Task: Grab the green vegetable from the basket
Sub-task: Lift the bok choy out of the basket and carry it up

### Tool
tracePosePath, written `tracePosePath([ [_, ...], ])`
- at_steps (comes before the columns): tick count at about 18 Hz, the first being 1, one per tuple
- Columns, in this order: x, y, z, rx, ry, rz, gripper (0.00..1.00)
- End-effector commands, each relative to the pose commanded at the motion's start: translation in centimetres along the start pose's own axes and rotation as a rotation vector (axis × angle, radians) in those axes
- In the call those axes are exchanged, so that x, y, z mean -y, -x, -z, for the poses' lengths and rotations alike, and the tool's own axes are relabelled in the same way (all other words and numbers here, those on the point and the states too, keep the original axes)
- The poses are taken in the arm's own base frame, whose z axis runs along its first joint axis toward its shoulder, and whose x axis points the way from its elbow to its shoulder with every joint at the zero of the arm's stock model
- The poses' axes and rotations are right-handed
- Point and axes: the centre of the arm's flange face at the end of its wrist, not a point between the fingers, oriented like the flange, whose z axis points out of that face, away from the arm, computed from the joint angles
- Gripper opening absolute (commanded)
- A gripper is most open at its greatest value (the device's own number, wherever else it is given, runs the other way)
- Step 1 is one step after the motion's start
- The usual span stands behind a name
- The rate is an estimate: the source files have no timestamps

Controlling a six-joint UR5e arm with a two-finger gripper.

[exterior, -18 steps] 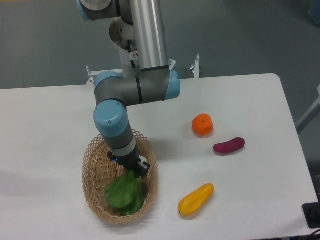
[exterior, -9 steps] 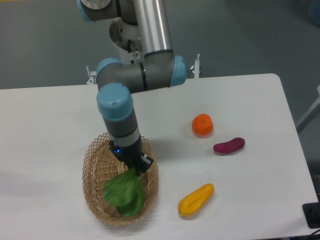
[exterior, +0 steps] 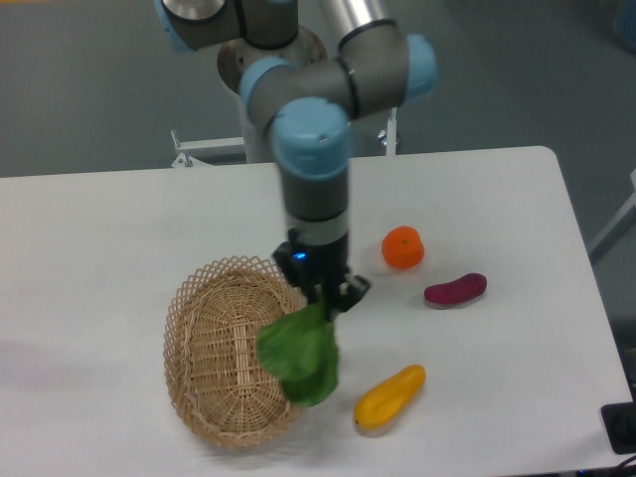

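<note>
The green vegetable (exterior: 301, 355), with broad bright green leaves, hangs from my gripper (exterior: 329, 300), which is shut on its stalk end. It is lifted in the air over the right rim of the basket (exterior: 204, 348). The light tan wicker basket sits on the white table at front left and has nothing in it. The white stalk end is hidden between the fingers.
A yellow elongated vegetable (exterior: 390, 396) lies on the table just right of the hanging leaves. An orange fruit (exterior: 402, 247) and a purple sweet potato (exterior: 455, 289) lie further right. The table's front edge is close below the basket.
The arm has risen and swung right, lifting the green vegetable out of the basket to its right rim. The basket is now bare inside.
</note>
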Motion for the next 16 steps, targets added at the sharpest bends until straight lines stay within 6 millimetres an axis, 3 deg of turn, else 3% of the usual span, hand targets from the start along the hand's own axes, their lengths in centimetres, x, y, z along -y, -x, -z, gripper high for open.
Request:
tracePosePath([
  [5, -8.1, 5.2, 0.3, 0.017, 0.029, -0.059, 0.35],
  [8, -11.5, 7.8, -0.1, 0.021, 0.043, -0.088, 0.35],
  [11, -13.1, 9.8, -1.3, 0.019, 0.048, -0.101, 0.35],
  [16, -13.4, 11.2, -2.3, 0.018, 0.045, -0.098, 0.35],
])
